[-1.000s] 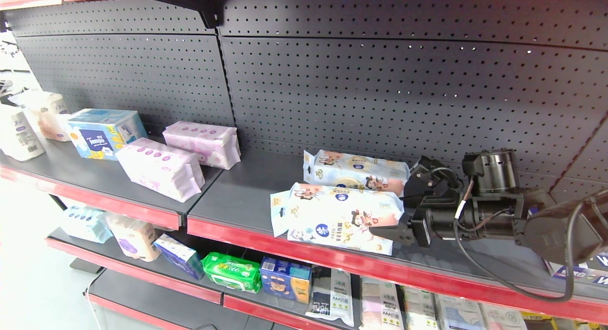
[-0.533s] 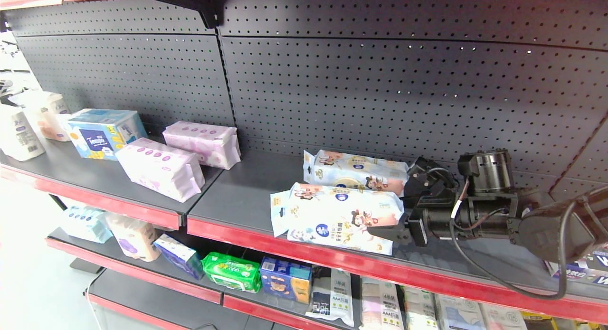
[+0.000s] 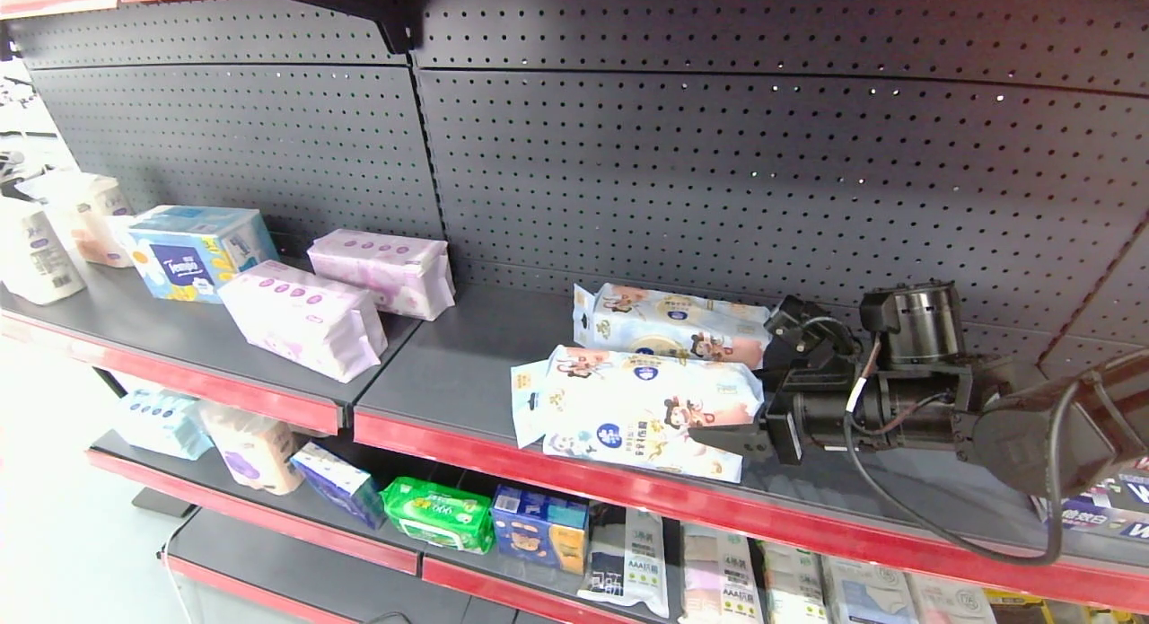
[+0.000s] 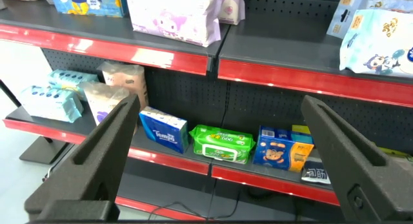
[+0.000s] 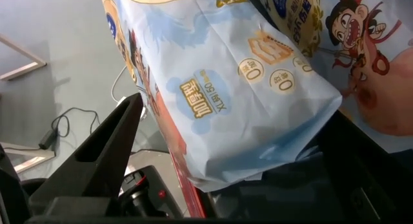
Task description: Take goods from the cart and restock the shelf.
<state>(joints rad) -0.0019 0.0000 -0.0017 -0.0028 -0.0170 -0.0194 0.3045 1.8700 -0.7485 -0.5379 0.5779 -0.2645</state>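
Right gripper (image 3: 741, 408) lies level over the shelf (image 3: 449, 373), jaws spread around the tissue pack (image 3: 628, 408); left gripper (image 4: 219, 101) hangs with jaws wide apart.

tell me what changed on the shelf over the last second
The right gripper has crept slightly to the left along the black metal shelf, closer in around the end of the front pale blue cartoon-printed tissue pack. Its fingers are open, and nothing was grasped or let go. The front pack itself, the matching rear pack and the two pink soft packs stayed put.
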